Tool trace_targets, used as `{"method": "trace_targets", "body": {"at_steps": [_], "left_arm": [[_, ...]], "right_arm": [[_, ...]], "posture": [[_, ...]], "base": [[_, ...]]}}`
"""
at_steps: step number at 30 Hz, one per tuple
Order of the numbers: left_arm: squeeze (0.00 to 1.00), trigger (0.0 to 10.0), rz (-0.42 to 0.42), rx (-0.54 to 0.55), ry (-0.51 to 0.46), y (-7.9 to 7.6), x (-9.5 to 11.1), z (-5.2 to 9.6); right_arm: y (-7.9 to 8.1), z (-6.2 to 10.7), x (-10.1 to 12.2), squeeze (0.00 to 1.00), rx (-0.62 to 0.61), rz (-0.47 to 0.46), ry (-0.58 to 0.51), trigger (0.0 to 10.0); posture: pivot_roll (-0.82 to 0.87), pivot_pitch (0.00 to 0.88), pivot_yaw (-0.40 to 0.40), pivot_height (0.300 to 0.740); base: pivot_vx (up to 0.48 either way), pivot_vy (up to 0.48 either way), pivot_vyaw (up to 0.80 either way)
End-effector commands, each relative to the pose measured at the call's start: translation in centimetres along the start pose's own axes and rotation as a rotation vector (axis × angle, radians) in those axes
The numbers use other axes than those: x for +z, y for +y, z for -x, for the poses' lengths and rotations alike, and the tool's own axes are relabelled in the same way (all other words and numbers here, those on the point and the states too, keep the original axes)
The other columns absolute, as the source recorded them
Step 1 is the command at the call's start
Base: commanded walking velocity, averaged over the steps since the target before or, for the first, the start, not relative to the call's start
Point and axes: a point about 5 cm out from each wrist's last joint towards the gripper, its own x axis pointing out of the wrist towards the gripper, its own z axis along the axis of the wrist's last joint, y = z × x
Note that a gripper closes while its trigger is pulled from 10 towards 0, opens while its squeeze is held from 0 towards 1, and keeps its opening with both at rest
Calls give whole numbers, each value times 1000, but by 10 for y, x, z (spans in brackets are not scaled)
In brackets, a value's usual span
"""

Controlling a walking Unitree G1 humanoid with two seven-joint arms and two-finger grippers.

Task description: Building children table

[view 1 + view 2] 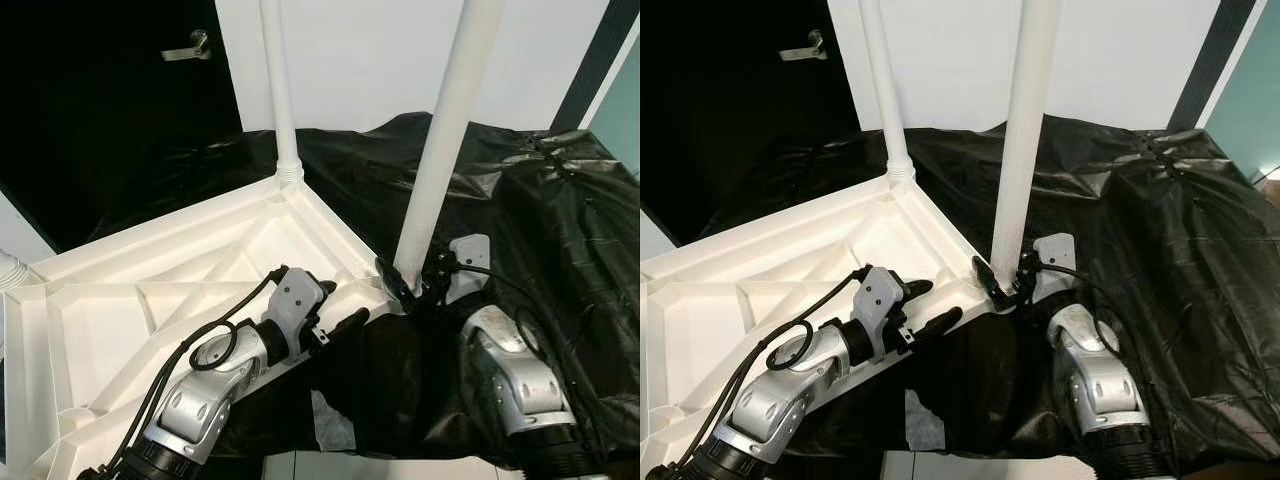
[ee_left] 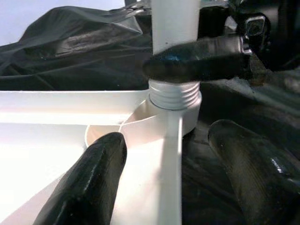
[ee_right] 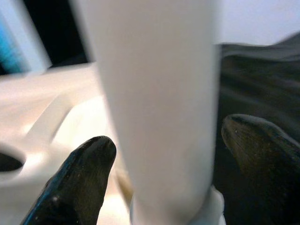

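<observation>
White plastic table leg stands in the near right corner socket of the upturned tabletop, right gripper open around its base, left gripper released nearby; keep it upright while screwing.

Both white round plastic table legs run out the top edge, ends unseen. Upturned white ribbed tabletop cut off at left and bottom edges. Right wrist view blurred; near leg's threaded socket clear only in left wrist view.
</observation>
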Motion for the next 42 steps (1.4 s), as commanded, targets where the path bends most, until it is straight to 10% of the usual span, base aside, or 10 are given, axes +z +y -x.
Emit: {"method": "trace_targets", "body": {"at_steps": [1, 8, 9, 12, 18, 19, 21, 22, 42], "left_arm": [[0, 10000, -19, -36, 13, 0, 0, 1], [0, 10000, -24, -29, 7, 1, 2, -1], [0, 10000, -25, -29, 6, 1, 2, -1], [0, 10000, -26, -29, 5, 0, 2, -1], [0, 10000, -29, -24, 14, 1, 1, 3], [0, 10000, -29, -23, 16, 1, 0, 3], [0, 10000, -28, -25, 17, 0, 0, 3], [0, 10000, -27, -27, 17, 0, 1, 3], [0, 10000, -17, -55, 21, -4, 0, 1]], "right_arm": [[0, -7, 0, 0, 113, 29, 8, 10000], [-5, -25, -1, 0, 247, 116, 58, 8941], [-5, -27, -2, 0, 261, 114, 64, 4118], [-4, -28, -3, 0, 282, 109, 69, 0], [-4, -24, -9, 0, 290, 74, 72, 0], [-5, -23, -11, 0, 272, 63, 73, 4157], [-4, -22, -11, 0, 253, 40, 63, 5333], [-3, -21, -10, 0, 233, 27, 59, 10000], [29, -19, -14, 0, -511, -143, 42, 10000]], "posture": [[-9, 0, 1, 740], [3, 0, -4, 740], [9, 0, -7, 740], [15, 0, -10, 740], [18, 0, -13, 740], [15, 0, -12, 740], [13, 0, -9, 740], [10, 0, -5, 740], [-12, 0, 14, 740]], "base": [[0, 0, 0], [0, 0, 0], [0, 0, 0], [0, 0, 0], [0, 0, 0], [0, 0, 0], [0, 0, 0], [0, 0, 0], [0, 0, 0]]}}
